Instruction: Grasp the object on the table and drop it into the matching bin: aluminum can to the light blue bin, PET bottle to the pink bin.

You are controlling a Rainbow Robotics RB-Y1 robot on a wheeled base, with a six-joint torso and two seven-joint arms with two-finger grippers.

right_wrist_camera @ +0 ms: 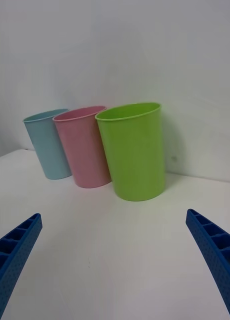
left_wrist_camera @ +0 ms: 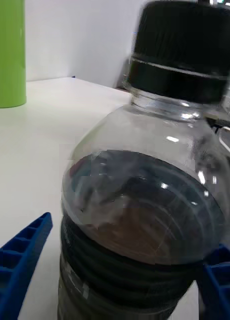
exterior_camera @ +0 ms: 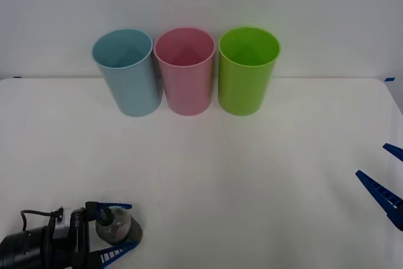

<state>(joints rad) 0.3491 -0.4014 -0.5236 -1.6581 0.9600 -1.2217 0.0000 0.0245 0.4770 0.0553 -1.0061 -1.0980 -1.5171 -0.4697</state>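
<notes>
PET bottle point(exterior_camera: 113, 223), well short of the pink bin point(exterior_camera: 185, 70): left gripper point(exterior_camera: 116, 230) straddles it, fingers wide.
Advice: close squarely on the ribbed band before lifting; right gripper point(exterior_camera: 385, 177) waits, spread.

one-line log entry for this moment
left gripper: around PET bottle, near table edge | right gripper: open, idle | pink bin: empty

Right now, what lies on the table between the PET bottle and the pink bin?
Nothing: in the front view, only bare table separates the PET bottle, between the left gripper's fingers, from the pink bin.
</notes>
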